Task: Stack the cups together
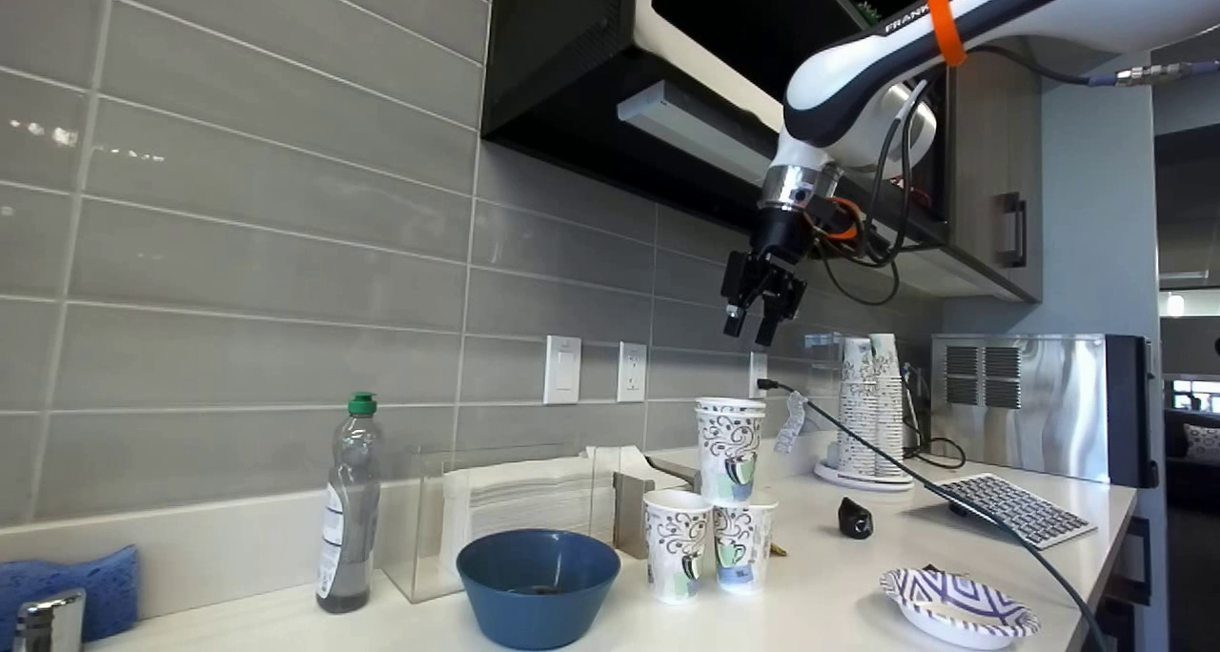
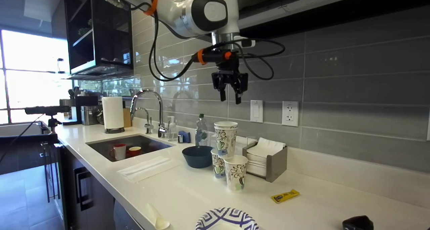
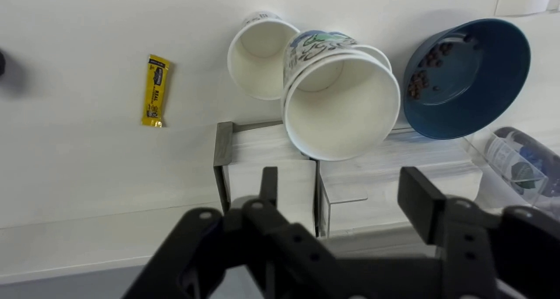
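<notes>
Purple-patterned paper dish (image 2: 223, 212) lay nearest on the white counter (image 2: 322, 203) in an exterior view, cropped by the lower edge. Arm (image 1: 839, 71) reached in from upper right in an exterior view, bent at the wrist, gripper (image 1: 748, 333) pointing down, above and apart from the nested upper cups (image 1: 730, 457). Hand released: fingers (image 3: 270, 184) stood parted, gripping nothing. Upper pair showed two rims and rested across two lower cups (image 1: 678, 557), which stood upright side by side; whether those two touched, could not tell. Blue bowl (image 1: 538, 609), small brown balls (image 3: 418, 84) inside, sat just left of them in both exterior views. Yellow packet (image 2: 285, 196) lay to the right of the lower cups. Metal napkin holder (image 2: 278, 164) stood on their far side, toward the tiled wall (image 2: 352, 99). Green-capped bottle (image 1: 350, 519) stood left of the bowl in an exterior view. Dark overhead cabinet (image 1: 562, 61) hung behind the arm there; clearance unclear. Farther right, a black cable (image 1: 939, 487) crossed before tall cup stacks (image 1: 858, 414).
</notes>
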Available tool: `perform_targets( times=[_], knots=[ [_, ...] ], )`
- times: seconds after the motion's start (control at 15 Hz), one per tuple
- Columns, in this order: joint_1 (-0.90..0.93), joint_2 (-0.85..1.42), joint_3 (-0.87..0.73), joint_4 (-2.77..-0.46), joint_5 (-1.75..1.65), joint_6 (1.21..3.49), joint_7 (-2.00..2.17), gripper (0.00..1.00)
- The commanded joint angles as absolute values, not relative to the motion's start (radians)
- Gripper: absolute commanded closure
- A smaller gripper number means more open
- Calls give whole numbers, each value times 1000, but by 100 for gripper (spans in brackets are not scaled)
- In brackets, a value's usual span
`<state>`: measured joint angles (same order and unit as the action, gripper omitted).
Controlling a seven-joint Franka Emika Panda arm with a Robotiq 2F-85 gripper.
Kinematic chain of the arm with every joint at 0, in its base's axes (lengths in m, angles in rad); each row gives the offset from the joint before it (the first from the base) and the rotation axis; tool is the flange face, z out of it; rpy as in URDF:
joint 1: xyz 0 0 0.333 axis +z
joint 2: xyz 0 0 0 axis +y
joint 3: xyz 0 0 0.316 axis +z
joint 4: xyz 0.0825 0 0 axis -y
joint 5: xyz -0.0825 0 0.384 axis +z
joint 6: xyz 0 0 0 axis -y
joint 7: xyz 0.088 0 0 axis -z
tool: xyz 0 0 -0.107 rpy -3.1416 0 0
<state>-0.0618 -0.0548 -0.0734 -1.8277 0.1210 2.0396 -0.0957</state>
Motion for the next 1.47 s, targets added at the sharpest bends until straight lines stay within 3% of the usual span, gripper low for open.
perform_targets(
  times=[0.0,0.27,0.33,0.47,1.4],
  knots=[
    [-62,-54,-73,-1825,121,2036,-96,20],
    [-62,-53,-73,-1825,121,2036,-96,16],
    [-64,-54,-73,-1834,117,2040,-76,4],
    [-63,-49,-69,-1849,87,2067,-51,0],
    [-62,42,-69,-1882,80,2099,27,0]
  ],
)
